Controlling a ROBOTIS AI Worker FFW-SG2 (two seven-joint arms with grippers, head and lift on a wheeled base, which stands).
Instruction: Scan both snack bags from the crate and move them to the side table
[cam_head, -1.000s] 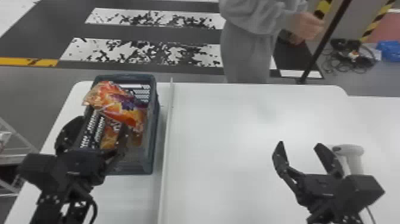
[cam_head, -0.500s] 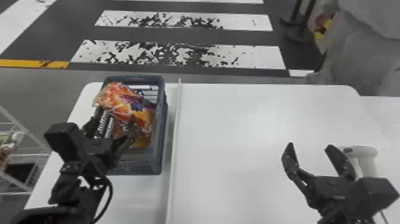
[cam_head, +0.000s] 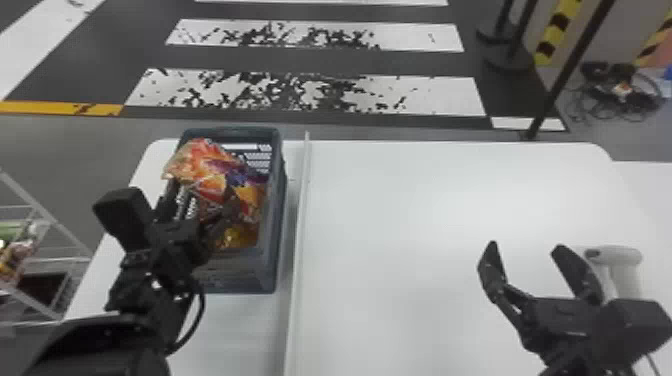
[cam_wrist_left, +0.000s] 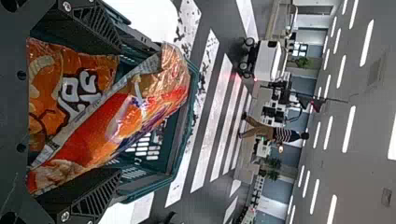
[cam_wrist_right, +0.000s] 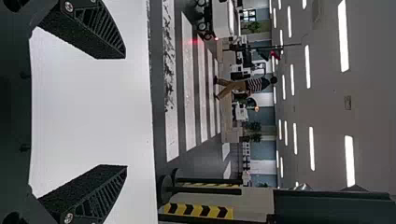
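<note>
Two glossy, crinkled orange snack bags (cam_wrist_left: 126, 119), one red-streaked, fill the crate (cam_head: 267, 272); my left jaws (cam_head: 202, 195) and right jaws (cam_head: 526, 246) gape wide, gripping nothing.

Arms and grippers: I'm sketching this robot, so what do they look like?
The left arm and right arm are black, the left with a looped black cable. Left gripper and right gripper have flat, tapering black fingers with slanted ribs.

1. Snack bags (cam_wrist_left: 130, 114): glossy, crinkled, foil-like film.
2. Crate (cam_head: 231, 275): smooth plastic, low sheen.
3. Bench (cam_head: 425, 220): smooth, softly reflective top.
4. Scanner (cam_head: 628, 280): smooth plastic.
5. Right claw (cam_head: 525, 244): matt, grainy-faced fingers (cam_wrist_right: 77, 184).
</note>
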